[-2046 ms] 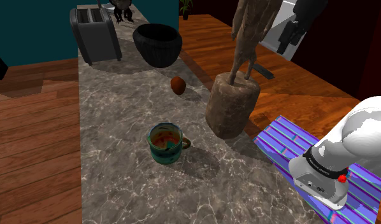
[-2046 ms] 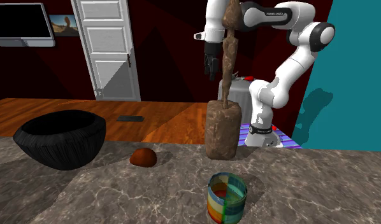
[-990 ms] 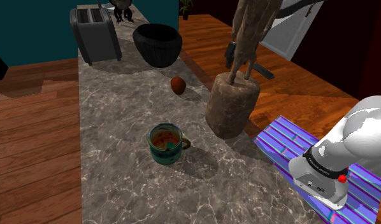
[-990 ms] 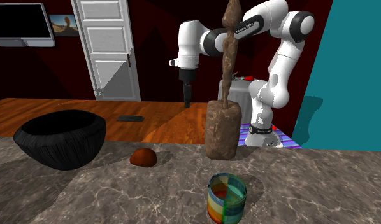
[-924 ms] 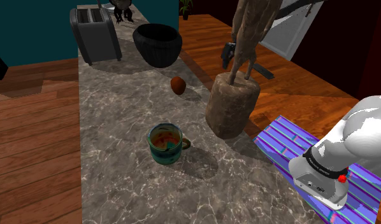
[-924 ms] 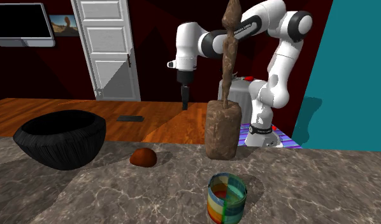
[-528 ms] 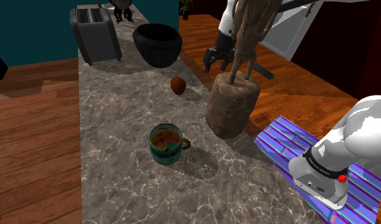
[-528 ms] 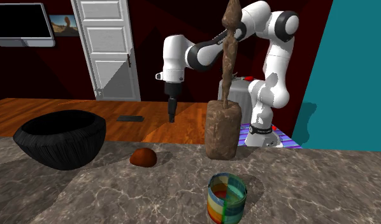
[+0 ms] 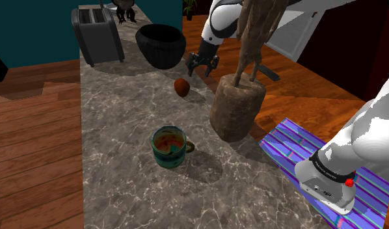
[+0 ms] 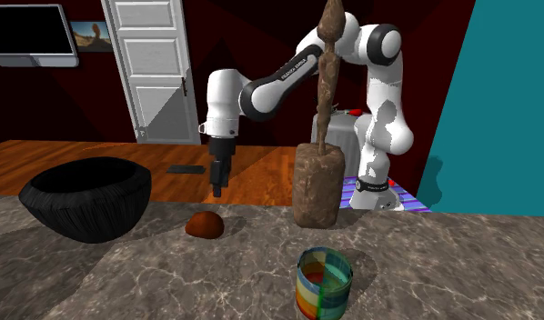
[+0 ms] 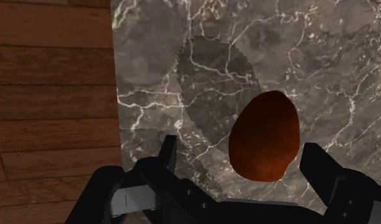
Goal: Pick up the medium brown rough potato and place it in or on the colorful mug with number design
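Potato (image 9: 181, 87), reddish-brown and egg-shaped, lay on the marble counter (image 9: 115, 130) exactly where it had been two seconds before, between the black bowl (image 9: 160, 44) and the colourful striped mug (image 9: 168, 147), apart from both. What had changed was the arm. It had swung out from behind the tall brown block with its upright stalk (image 9: 235, 107) and carried the gripper (image 9: 201, 65) across and down towards the potato. In the second exterior view the gripper (image 10: 218, 186) hung close above the potato (image 10: 205, 225), with a clear gap beneath the fingertips. The mug (image 10: 323, 283) had not moved either and stood nearer that camera on the same counter.

The wrist view showed the gripper (image 11: 240, 149) with its two black fingers spread wide and clasping nothing. The potato (image 11: 264, 135) sat in the span between them, closer to one finger than the other, and untouched.

By my judgement the approach was nearly finished and the grasp not yet begun. A slight sideways correction to centre the potato, then a straight descent, seemed the sensible next move. The brown block stood close enough to be a hazard on the carry back to the mug.
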`<state>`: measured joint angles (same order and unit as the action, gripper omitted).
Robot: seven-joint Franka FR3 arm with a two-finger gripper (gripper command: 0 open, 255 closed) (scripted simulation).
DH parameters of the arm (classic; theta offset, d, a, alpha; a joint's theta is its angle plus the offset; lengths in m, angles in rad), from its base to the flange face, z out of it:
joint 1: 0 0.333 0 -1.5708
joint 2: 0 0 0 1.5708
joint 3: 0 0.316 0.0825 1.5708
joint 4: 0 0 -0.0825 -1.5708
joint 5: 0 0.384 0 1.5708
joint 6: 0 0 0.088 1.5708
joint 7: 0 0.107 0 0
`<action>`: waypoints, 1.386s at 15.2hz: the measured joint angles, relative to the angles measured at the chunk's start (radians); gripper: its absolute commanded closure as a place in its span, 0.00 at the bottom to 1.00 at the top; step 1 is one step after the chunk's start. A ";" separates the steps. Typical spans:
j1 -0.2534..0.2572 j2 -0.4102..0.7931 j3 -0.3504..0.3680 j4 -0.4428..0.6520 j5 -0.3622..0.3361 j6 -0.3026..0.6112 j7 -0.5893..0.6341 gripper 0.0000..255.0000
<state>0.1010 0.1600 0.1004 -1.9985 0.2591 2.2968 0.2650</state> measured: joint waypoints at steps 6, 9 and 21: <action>0.012 0.210 0.016 0.197 0.044 0.043 0.027 0.00; 0.016 0.244 0.018 0.211 0.048 0.065 0.027 0.00; 0.024 0.289 0.022 0.216 0.052 0.110 0.024 1.00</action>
<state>0.1253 0.4493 0.1228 -1.7828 0.3108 2.4067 0.2892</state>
